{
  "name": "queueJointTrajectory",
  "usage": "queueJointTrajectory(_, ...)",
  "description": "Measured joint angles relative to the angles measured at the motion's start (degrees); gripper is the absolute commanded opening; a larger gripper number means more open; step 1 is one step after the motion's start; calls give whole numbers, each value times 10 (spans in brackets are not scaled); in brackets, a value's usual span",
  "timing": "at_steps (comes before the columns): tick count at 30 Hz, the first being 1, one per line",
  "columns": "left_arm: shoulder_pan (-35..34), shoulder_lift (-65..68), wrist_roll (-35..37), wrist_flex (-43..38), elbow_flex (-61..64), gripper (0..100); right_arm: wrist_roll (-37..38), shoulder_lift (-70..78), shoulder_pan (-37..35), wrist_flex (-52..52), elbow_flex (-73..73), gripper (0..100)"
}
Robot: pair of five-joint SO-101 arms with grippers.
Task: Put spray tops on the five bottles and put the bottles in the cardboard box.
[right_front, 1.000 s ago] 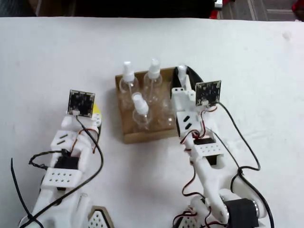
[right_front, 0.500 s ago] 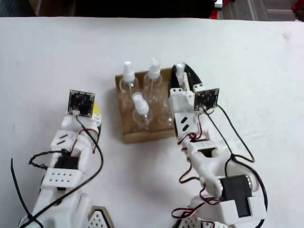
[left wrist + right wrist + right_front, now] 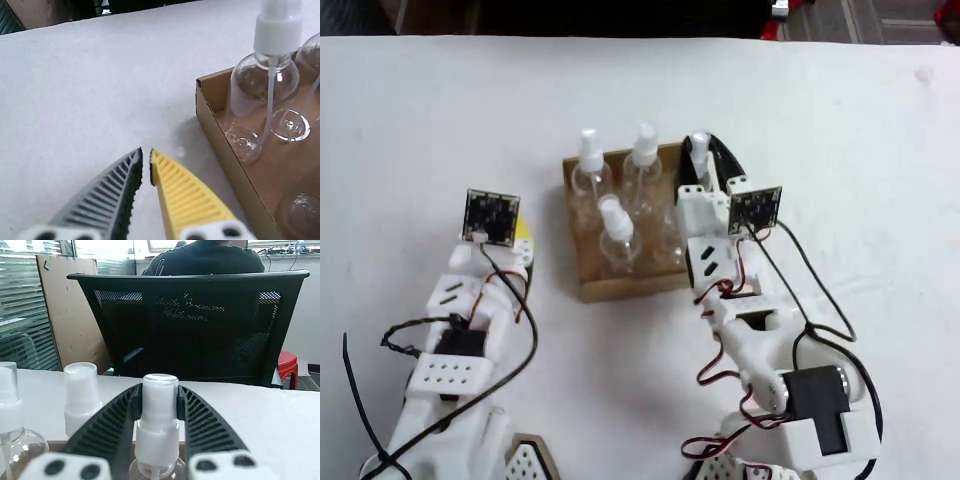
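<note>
The right arm's jaws grip the spray top [image 3: 159,407] of a bottle [image 3: 150,466] at the cardboard box's [image 3: 620,288] edge, while the left arm's jaws hang nearly closed over the desk [image 3: 75,75].

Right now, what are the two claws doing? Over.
Right gripper shut on bottle, at edge of box. Left gripper shut, empty, beside box. Nothing in the way.

Nothing legible.
Bottles [image 3: 617,240], box [image 3: 625,288] and camera boards [image 3: 492,216] carry no lettering or numbers that can be read.
</note>
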Motion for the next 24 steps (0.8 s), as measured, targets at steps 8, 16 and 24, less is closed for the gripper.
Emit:
queueJointTrajectory(8,0,0,0,0,0,35,0,0,0,0,0,86)
queueJointTrajectory(16,0,0,0,0,0,35,0,0,0,0,0,92)
queueJointTrajectory(24,0,0,0,0,0,35,0,-25,0,25,3,111)
